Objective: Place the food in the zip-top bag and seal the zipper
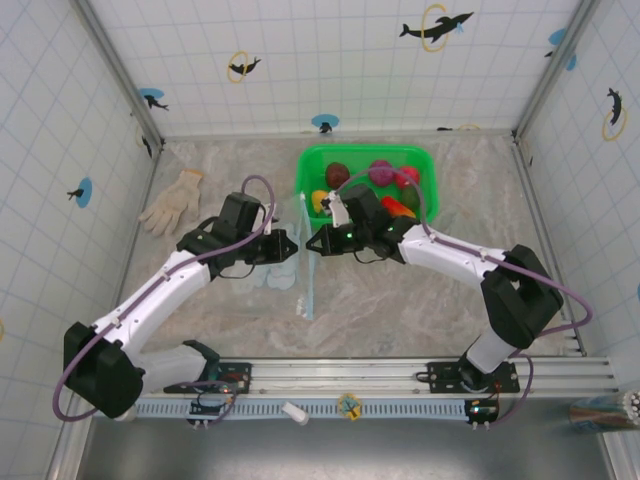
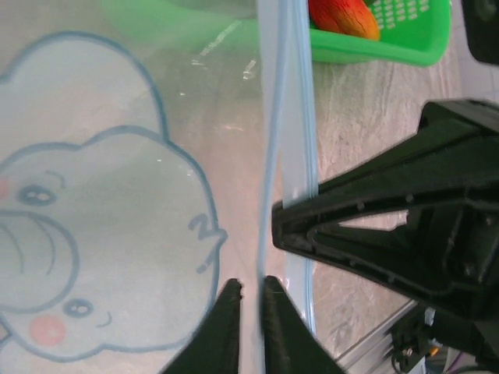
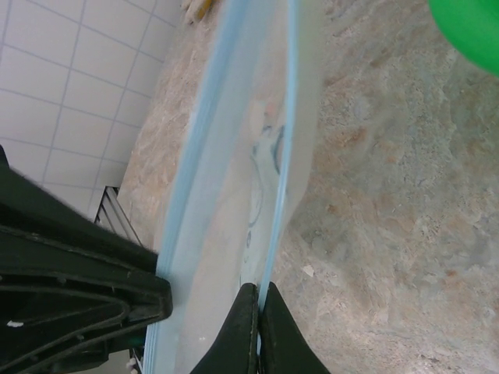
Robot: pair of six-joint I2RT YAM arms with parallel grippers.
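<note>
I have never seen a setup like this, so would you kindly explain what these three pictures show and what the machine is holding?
Two white robot arms are bolted at the near edge of a marbled table. The overhead picture looks down from behind them; the other two come from cameras on each wrist, so each shows its own black fingers at the bottom.

On the table sit a green mesh plastic basket of small toy fruits and vegetables and a white fabric glove.

Between the arms stands a clear floppy zip-top bag printed with a cartoon elephant. The right gripper pinches one lip of its pale-blue zipper strip; the left gripper is slightly open at the other lip. The food is not yet in the bag.
</note>
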